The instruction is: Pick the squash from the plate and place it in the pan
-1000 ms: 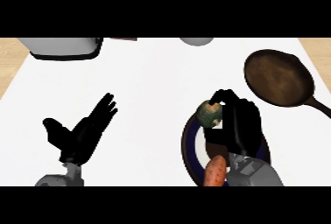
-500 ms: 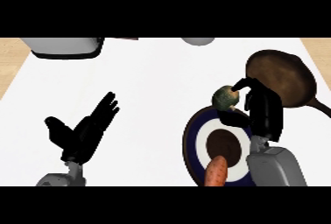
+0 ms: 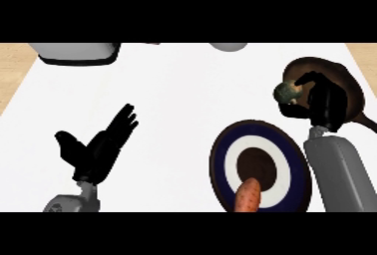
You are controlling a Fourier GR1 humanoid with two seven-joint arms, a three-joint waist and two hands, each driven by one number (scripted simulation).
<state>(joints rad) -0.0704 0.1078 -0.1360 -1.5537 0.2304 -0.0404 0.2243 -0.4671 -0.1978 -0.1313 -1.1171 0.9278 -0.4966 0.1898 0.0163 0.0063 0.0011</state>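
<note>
The white surface (image 3: 184, 99) filled most of the frame, with a tan, wood-coloured strip (image 3: 15, 64) showing past its left and right edges. At the upper left edge sat a pale grey container with a dark base (image 3: 74, 52), and a smaller pale rounded object (image 3: 228, 46) was cut off at the top centre.

At the lower right lay the round plate (image 3: 218, 154), with a dark blue rim, a white ring and a brown centre. An orange-red oblong piece of food (image 3: 249, 196) lay on its lower part. The brown pan (image 3: 331, 67) sat at the upper right, its handle running toward the right edge.

The right hand (image 3: 324, 99) was over the pan, fingers and thumb curled round the squash (image 3: 287, 92). The left hand (image 3: 99, 147) rested at the lower left, fingers straight and apart, holding nothing.

The squash was small and round, mottled grey-green with paler patches. It was off the plate, over the pan's left side; whether it touched the pan could not be told.

There were one plate, one pan, one squash, one orange-red piece and two hands.
</note>
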